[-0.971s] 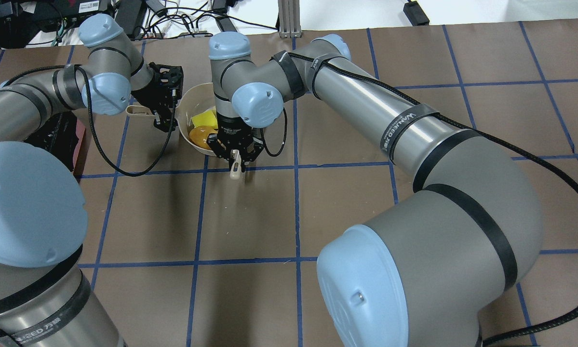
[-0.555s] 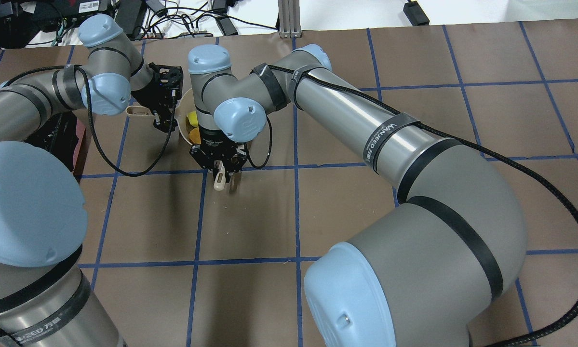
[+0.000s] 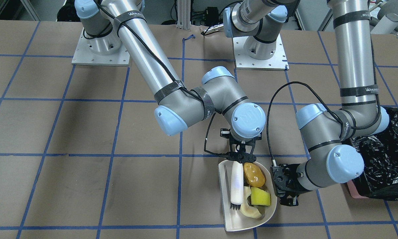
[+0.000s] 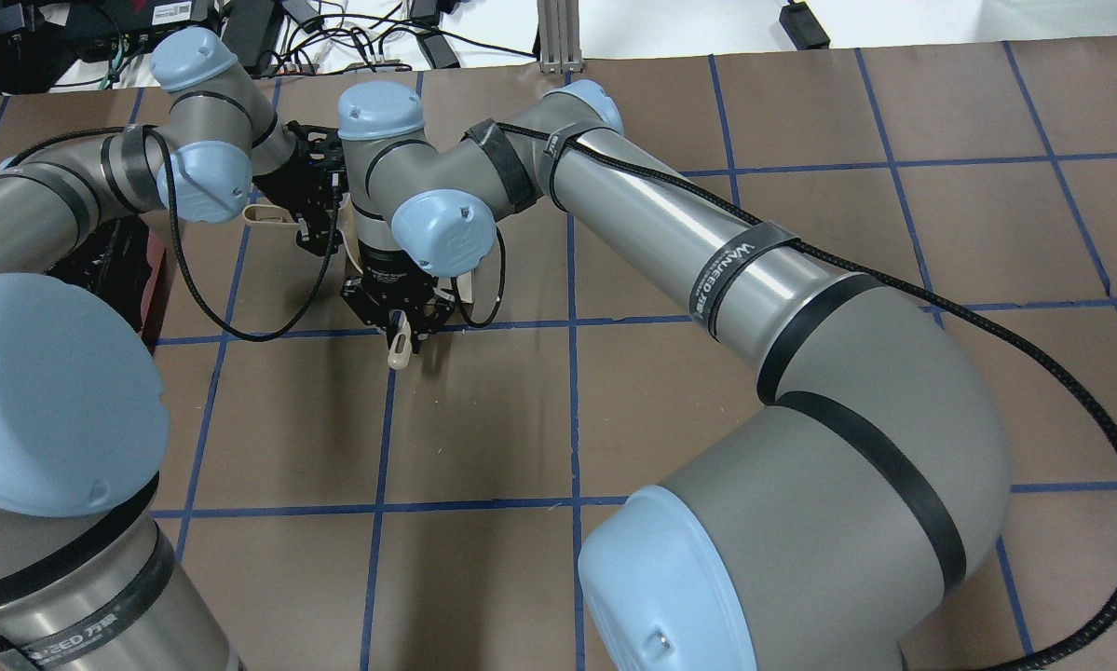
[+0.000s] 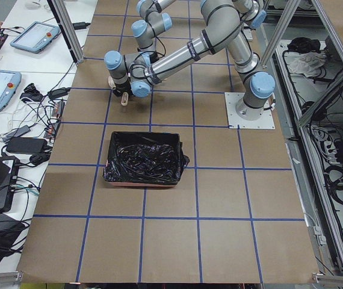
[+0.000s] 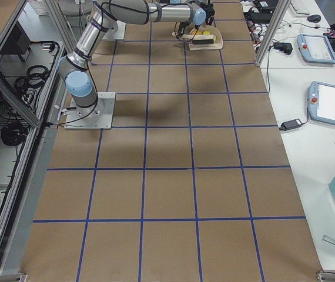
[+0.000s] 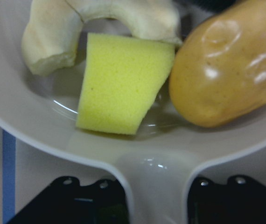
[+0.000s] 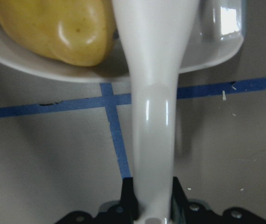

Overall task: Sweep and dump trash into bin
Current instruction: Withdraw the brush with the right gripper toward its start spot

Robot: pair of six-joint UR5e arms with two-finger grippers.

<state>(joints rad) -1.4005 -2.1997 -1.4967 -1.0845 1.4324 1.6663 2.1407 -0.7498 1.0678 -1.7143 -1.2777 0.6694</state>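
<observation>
Sweeping: done, I judge; trash (image 3: 260,196) lies in dustpan (image 3: 230,219) near operators' edge.
Right gripper (image 3: 240,158): pinching brush (image 3: 236,186).
Left gripper (image 3: 285,189): clamped on dustpan handle (image 7: 155,186).
Handling: light, loose, rolls; carry level by handle.
Bin (image 5: 141,178): at left end.

In the front-facing view, dustpan (image 3: 238,221) holding brush (image 3: 236,186) at 9 o'clock, lumpy oval (image 3: 254,175) at 12, wedge (image 3: 260,196) at 3, crescent (image 3: 252,212) at 6, bin (image 3: 384,166) at dustpan's 3 o'clock.

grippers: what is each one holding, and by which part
Right gripper holds the white brush by its handle end; left gripper holds the beige dustpan by its handle.
</observation>
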